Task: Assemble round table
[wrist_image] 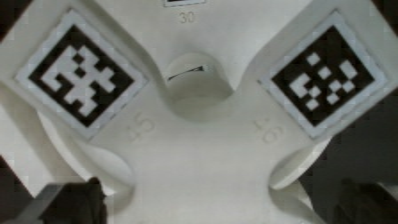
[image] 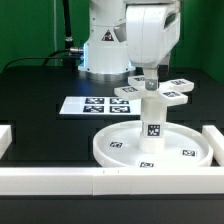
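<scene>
- Jaws first: the gripper (image: 148,79) comes straight down onto the cross (image: 150,93). In the wrist view we get dark fingers (wrist_image: 71,205) at either side of the cross's middle. Set fairly wide, but gripping or just flanking? Just flanking.
- The cross fills the wrist view w/ two b&w tags on its arms and the round leg below showing between them.
- In the exterior view the cross sits level on top of the leg (image: 152,120).
- The leg stands upright w/ a tag facing us, approx. at the centre of the disc (image: 115,150).
- The disc lies flat on the black table (image: 40,90), rim up, w/ small tags on its floor.
- The marker board (image: 92,104) is behind the disc, toward the exterior view's left and apart from it.
- The border blocks (image: 100,180) run along the front edge and both sides, just beside the disc at the front.
</scene>
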